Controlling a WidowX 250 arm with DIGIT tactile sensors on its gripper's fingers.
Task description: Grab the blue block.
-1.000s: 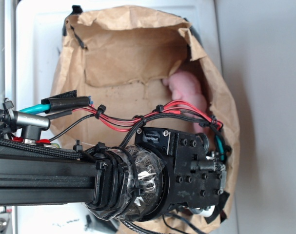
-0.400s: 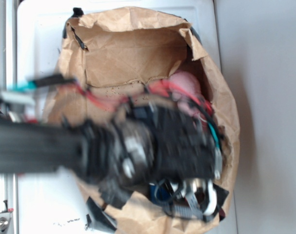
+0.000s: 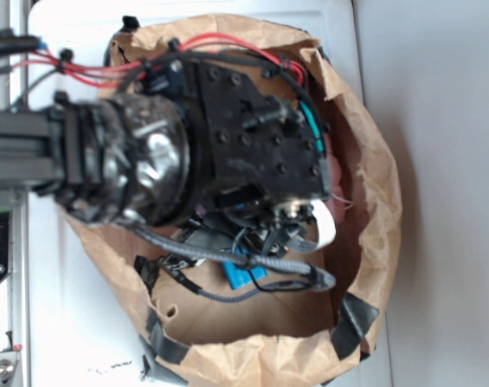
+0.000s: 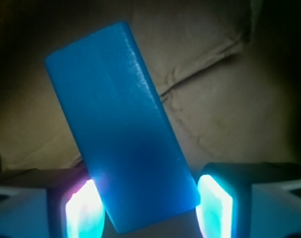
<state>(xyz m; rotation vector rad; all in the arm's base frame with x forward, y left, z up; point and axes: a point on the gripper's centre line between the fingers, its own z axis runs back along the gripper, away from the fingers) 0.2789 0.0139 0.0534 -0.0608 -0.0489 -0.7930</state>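
Note:
The blue block (image 4: 120, 124) is a flat bright-blue rectangle held at a slant above the brown paper floor of the bag. Its near end sits between my gripper (image 4: 148, 208) and its two glowing pads. The left pad (image 4: 83, 213) is right against the block's edge, while the right pad (image 4: 214, 206) presses against its corner. The jaws grip the block. In the exterior view only a sliver of the blue block (image 3: 244, 276) shows below the black wrist housing (image 3: 252, 137), which hides the fingers.
The brown paper bag (image 3: 365, 201) rings the arm with crumpled walls on all sides. A bit of the pink plush toy (image 3: 336, 208) peeks out at the right wall. Cables (image 3: 228, 258) loop under the wrist. A white surface (image 3: 437, 161) surrounds the bag.
The arm has swung from the bag's near-right side toward its far side and risen a little. The pink toy is now mostly covered and the blue block shows.

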